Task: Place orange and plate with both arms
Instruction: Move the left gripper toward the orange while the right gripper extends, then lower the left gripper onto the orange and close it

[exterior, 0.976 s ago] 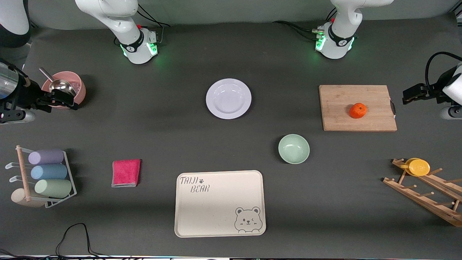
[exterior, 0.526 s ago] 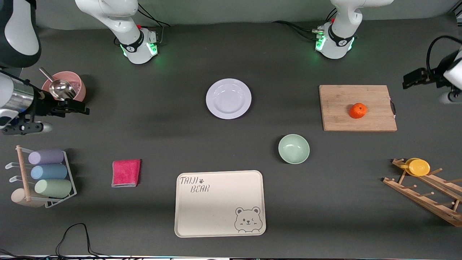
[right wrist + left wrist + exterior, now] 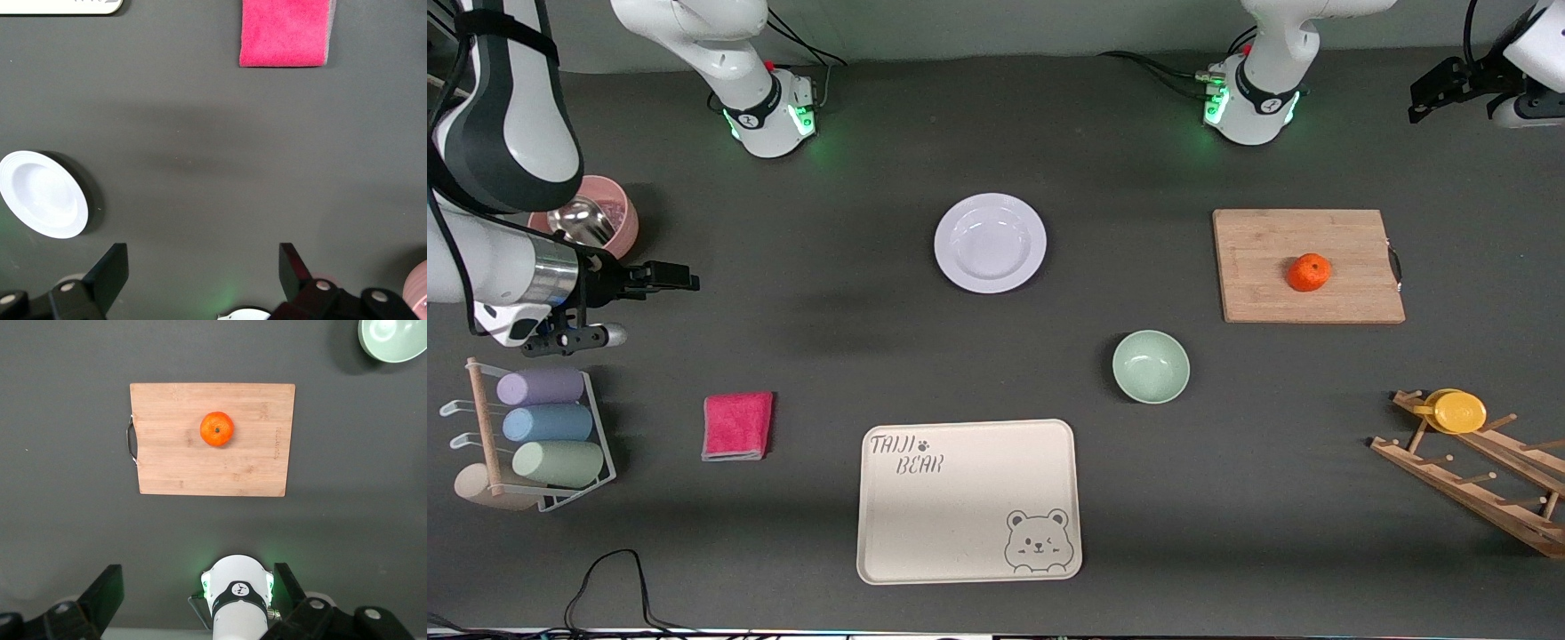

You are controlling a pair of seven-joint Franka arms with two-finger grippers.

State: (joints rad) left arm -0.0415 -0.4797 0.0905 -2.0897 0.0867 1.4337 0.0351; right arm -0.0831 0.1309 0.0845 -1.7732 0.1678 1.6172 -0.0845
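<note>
Fingers stand wide apart on both black two-finger grippers, and neither holds anything. The right gripper [image 3: 667, 277] hangs over bare dark table at the right arm's end, near the pink bowl with a metal scoop [image 3: 587, 218]; its wrist view shows its 2 fingers [image 3: 110, 273] spread, with the plate off to one side. The left gripper [image 3: 1436, 89] is up over the table edge at the left arm's end; its fingers [image 3: 107, 595] are likewise parted, and its wrist camera looks down on the cutting board.

Over the last second both arms have moved. The right gripper has swung out from beside the pink bowl toward the table's middle. The left gripper has risen and drawn back toward the bases, so it now stands farther from the board than it did.

The small bright-orange fruit [image 3: 1309, 272], the orange, rests on the rectangular wooden cutting board [image 3: 1272, 240], untouched. The round white, faintly lavender plate [image 3: 990, 243] lies flat mid-table between the 2 bases. Nearer the camera sit the pale green bowl [image 3: 1151, 366] and the cream rectangular bear tray [image 3: 960, 507], with a folded pink cloth [image 3: 737, 426] toward the right arm's end.

By my reading, this is the opening approach: right arm heading for the plate, left arm lining up on the orange. Nothing is grasped yet.
</note>
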